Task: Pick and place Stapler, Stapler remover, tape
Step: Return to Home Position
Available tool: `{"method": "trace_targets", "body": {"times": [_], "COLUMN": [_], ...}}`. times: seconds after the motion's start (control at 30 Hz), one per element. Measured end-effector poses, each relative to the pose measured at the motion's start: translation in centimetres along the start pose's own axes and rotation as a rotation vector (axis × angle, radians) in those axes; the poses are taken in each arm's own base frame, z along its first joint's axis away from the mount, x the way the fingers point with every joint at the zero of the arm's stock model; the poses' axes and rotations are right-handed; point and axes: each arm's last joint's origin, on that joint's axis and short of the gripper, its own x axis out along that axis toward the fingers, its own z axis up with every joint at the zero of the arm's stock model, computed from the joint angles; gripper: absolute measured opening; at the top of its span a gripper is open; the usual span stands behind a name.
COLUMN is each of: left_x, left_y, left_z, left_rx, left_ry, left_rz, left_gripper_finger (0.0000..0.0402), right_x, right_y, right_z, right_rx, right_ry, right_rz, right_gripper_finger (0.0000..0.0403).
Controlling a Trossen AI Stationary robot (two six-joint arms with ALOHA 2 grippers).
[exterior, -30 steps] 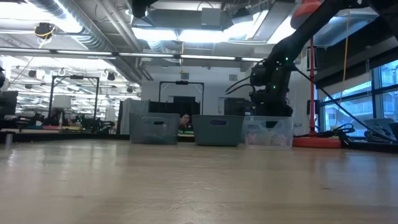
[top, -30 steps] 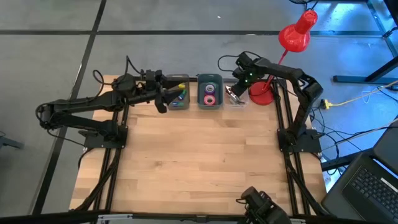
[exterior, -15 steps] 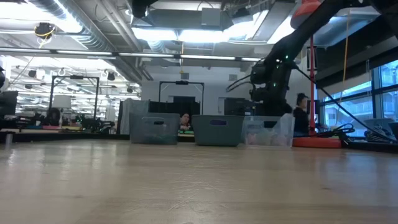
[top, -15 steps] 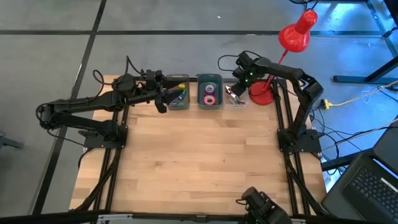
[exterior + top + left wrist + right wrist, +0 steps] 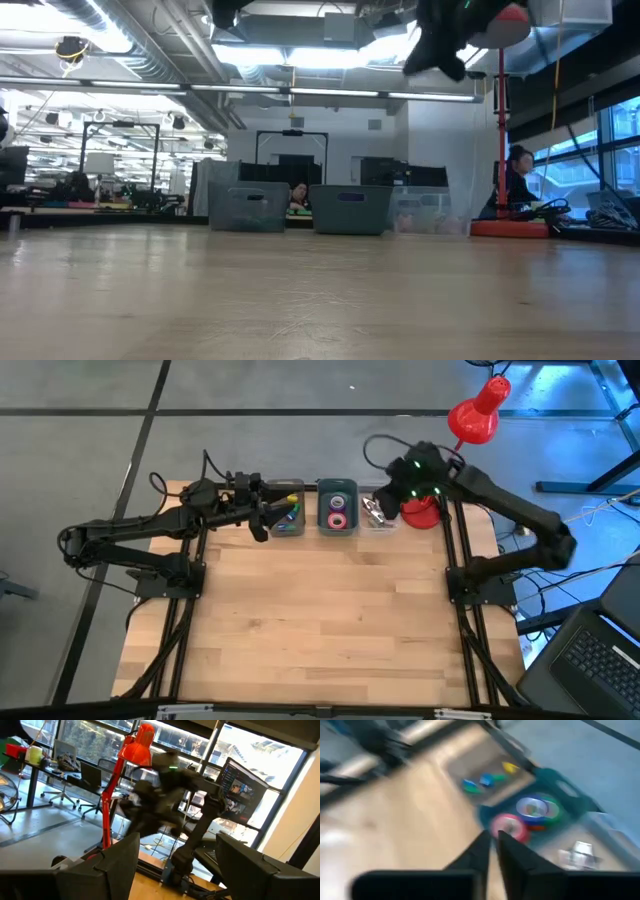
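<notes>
Three bins stand in a row at the table's far edge. The middle teal bin [image 5: 338,507] holds tape rolls [image 5: 509,827] in red, green and purple. The clear right bin [image 5: 377,512] holds silvery metal pieces [image 5: 579,854]; I cannot tell stapler from remover. My right gripper [image 5: 492,852] is raised above the bins [image 5: 390,495], shut and empty. My left gripper [image 5: 262,520] hovers by the left bin [image 5: 287,512], open [image 5: 175,870] and empty.
The left bin holds small blue, green and yellow pieces [image 5: 482,781]. A red desk lamp [image 5: 440,460] stands at the far right corner, next to my right arm. A person [image 5: 515,180] sits beyond the table. Bare wood [image 5: 320,620] stretches from the bins to the near edge.
My right gripper has risen out of the clear right bin, high above the row of bins, and its arm has swung up with it. Nothing shows between its fingers. The bins and their contents stay in place.
</notes>
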Motion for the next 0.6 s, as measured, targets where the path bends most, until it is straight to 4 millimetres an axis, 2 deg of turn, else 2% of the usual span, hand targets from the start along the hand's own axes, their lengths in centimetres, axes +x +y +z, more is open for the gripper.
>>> {"method": "trace_targets", "body": {"times": [0.1,0.23,0.33,0.43,0.5,0.6], "left_x": [0.0,0.0,0.0,0.0,0.0,0.0], "left_y": [0.0,0.0,0.0,0.0,0.0,0.0], "left_z": [0.0,0.0,0.0,0.0,0.0,0.0], "left_rx": [0.000,0.000,0.000,0.000,0.000,0.000], "left_ry": [0.000,0.000,0.000,0.000,0.000,0.000], "left_rz": [0.000,0.000,0.000,0.000,0.000,0.000], "left_gripper_finger": [0.0248,0.0248,0.0248,0.0248,0.0248,0.0248], "right_x": [-1.5,-2.2,-1.7,-1.2,-1.2,-1.5], "right_y": [2.7,4.5,4.3,3.4,2.8,2.3], "right_z": [-1.5,-6.1,-10.9,-14.9,-16.8,-18.9], "right_rx": [0.020,-0.004,0.026,0.066,0.059,-0.065], "right_ry": [-0.088,-0.226,-0.326,-0.394,-0.429,-0.477], "right_rz": [0.095,0.233,0.351,0.395,0.413,0.442], "right_gripper_finger": [0.0012,0.0005,0.0003,0.0002,0.0002,0.0001]}}
